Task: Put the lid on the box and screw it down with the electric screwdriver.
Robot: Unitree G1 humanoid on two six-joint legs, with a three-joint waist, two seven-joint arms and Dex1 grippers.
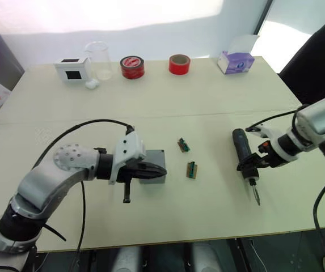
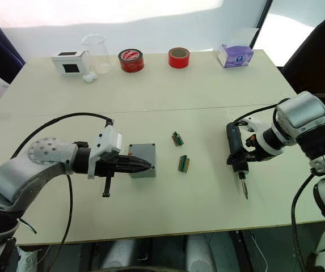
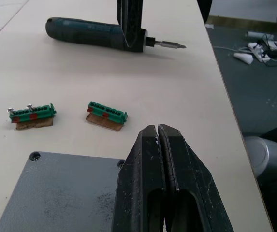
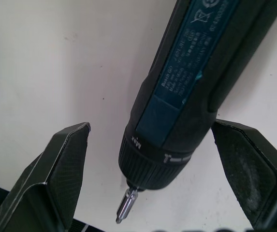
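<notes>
Right gripper sits spread around the electric screwdriver, fingers either side, not clamped. You see its long axis run 12 to 6, bit at 6. Left gripper, pressed together, rests over the box, well apart at 9.

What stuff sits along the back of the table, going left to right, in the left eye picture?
White box with a black window → clear beaker → red and white tape roll → red tape roll → purple tissue box.
</notes>
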